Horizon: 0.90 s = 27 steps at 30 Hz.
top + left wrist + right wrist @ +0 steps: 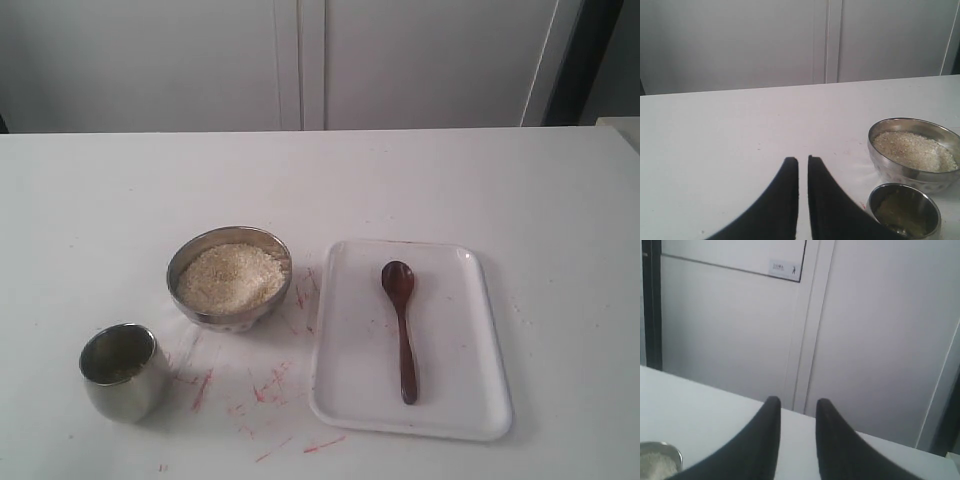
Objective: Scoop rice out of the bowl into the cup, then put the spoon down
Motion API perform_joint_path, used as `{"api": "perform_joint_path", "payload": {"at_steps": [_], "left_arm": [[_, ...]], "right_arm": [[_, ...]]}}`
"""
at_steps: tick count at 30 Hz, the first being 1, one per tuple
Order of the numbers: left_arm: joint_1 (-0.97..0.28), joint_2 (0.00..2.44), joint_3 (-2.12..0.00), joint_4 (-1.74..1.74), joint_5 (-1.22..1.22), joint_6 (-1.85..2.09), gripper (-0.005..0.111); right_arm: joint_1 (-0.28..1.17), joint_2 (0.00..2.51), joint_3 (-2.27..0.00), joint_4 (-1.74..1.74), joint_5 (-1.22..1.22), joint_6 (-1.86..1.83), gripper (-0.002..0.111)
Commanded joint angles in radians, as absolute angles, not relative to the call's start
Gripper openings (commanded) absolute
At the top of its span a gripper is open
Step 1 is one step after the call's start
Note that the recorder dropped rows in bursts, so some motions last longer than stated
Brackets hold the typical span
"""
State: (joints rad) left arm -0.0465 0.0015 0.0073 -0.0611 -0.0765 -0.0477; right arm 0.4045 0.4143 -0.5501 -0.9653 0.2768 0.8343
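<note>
Exterior view: the bowl (236, 321) stands on the white table (100, 200), a little left of the middle, and the rice (232, 275) fills it almost to the rim. The cup (125, 395) stands upright nearer the front edge and further left, apart from the bowl. Something dull lies in its bottom, and I cannot tell what it is. Just right of the bowl, close to it but not touching, lies a white tray (460, 350). The spoon (401, 325) lies flat in the tray, with its oval head toward the far side and its handle pointing to the near edge. Red scratch marks (265, 390) streak the table between the bowl, the cup and the tray.

My left gripper (802, 160) hangs over bare table in the left wrist view. Its two black fingers are drawn almost together, with only a thin slit between the tips and nothing in it. The bowl and cup sit near its side, the cup closer to me.

My right gripper (797, 401) has its fingers parted by a clear gap and grips nothing. Past the tips I see the table's far edge and pale wall panels (875, 340), with a sliver of the bowl and its rice beside one finger
</note>
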Motion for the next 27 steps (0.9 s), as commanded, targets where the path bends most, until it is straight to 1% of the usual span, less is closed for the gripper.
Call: {"api": "perform_joint_path", "payload": {"at_steps": [1,5,8,14,17,20,27], "left_arm": [[-0.052,0.0,0.0,-0.067,-0.082,-0.049,0.014],[-0.052,0.0,0.0,-0.067,-0.082,-0.049,0.014],[-0.052,0.0,0.0,-0.067,-0.082,-0.049,0.014],[-0.052,0.0,0.0,-0.067,-0.082,-0.049,0.014],[-0.052,0.0,0.0,-0.067,-0.082,-0.049,0.014],[-0.052,0.0,0.0,-0.067,-0.082,-0.049,0.014],[-0.052,0.0,0.0,-0.067,-0.082,-0.049,0.014]], "right_arm": [[0.261,0.365,-0.505,-0.875,0.085,0.841,0.025],[0.14,0.281,-0.444,-0.764,-0.016,0.841,0.025],[0.088,0.237,-0.404,-0.701,-0.06,0.841,0.025],[0.083,0.26,-0.346,-0.702,-0.158,0.841,0.025],[0.083,0.264,-0.294,-0.626,-0.202,0.832,0.025],[0.083,0.245,-0.249,-0.486,-0.164,0.695,0.025],[0.078,0.169,-0.149,-0.184,-0.18,0.317,0.025]]}}
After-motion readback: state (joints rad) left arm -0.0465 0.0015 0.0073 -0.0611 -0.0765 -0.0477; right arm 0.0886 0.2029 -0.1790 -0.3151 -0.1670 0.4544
